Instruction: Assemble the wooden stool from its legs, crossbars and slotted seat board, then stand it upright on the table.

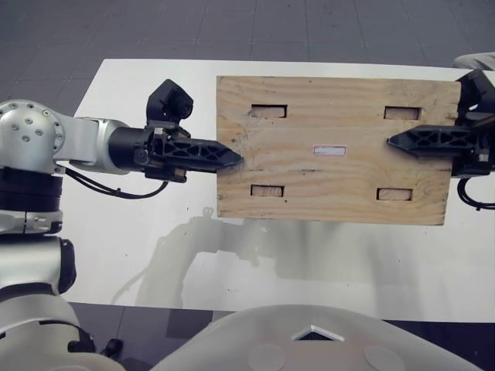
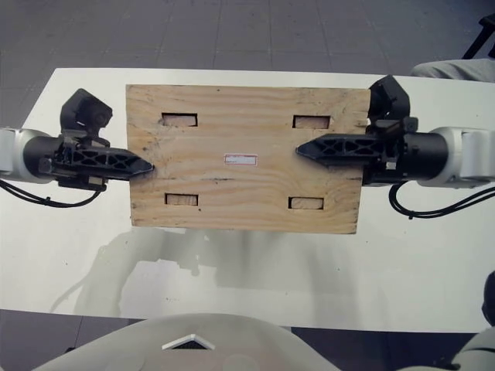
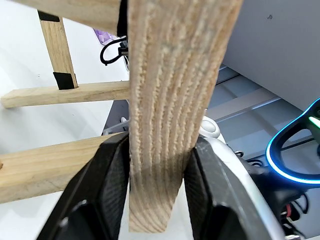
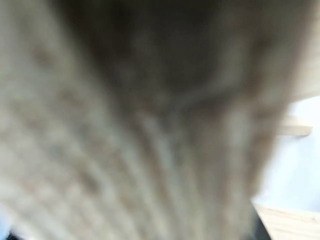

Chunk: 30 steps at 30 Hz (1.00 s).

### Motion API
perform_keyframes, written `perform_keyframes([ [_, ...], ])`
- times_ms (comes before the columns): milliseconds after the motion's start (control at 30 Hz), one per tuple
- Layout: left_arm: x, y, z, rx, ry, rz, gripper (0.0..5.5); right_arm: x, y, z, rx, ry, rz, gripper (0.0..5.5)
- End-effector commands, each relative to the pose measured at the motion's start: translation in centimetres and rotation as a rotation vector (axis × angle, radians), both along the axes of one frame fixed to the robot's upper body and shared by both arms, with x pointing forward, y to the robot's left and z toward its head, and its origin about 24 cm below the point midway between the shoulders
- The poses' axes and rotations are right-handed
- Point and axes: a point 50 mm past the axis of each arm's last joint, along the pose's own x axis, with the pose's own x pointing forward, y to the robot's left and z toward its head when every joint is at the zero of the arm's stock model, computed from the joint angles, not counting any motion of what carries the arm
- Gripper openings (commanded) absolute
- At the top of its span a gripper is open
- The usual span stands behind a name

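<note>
The slotted seat board (image 1: 332, 116) lies flat and faces up, with pale leg ends filling its slots (image 1: 267, 111). It casts a wide shadow on the white table (image 1: 139, 232) nearer me. My left gripper (image 1: 232, 161) is shut on the board's left edge. In the left wrist view the board's edge (image 3: 170, 100) is clamped between the black fingers (image 3: 110, 170), with a leg (image 3: 57, 50) and crossbar (image 3: 65, 94) showing below the seat. My right gripper (image 2: 303, 151) is shut on the right edge, its upper finger lying over the top face. The right wrist view sits close against blurred wood grain (image 4: 140, 125).
A small white label (image 1: 329, 151) marks the board's middle. The table's far edge (image 2: 232, 71) meets dark tiled floor. Its near edge (image 1: 232, 309) runs just under the stool's shadow. Bare tabletop stretches left of and nearer than the stool.
</note>
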Motion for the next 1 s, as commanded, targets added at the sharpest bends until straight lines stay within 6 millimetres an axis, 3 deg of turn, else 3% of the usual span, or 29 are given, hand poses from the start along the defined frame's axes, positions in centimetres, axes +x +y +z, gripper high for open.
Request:
perform_keyframes([
  [33,1.1,-1.5,0.5,-0.102,0.050,-0.066,1.38,0.8,1.2,-2.8,-0.029,0.199,0.071,1.41],
  [233,2.9,-2.0,1.0,-0.128,0.095,-0.038,1.38,2.8,1.5,-3.3,-0.003,0.254,0.011,1.41],
  [367,4.9,-2.0,0.0,-0.117,0.178,0.056,1.38,4.1,1.8,-4.0,-0.010,0.291,-0.036,1.41],
  [400,5.3,-1.8,-0.3,-0.103,0.196,0.087,1.79,4.2,1.8,-4.0,-0.014,0.294,-0.041,1.76],
  [633,6.3,-0.7,-1.1,-0.061,0.223,0.180,2.74,4.8,0.7,-3.5,-0.031,0.287,-0.094,2.88],
  [1000,5.6,0.7,-1.5,-0.028,0.201,0.161,4.51,5.6,-3.1,-0.8,-0.053,0.202,-0.261,4.94],
])
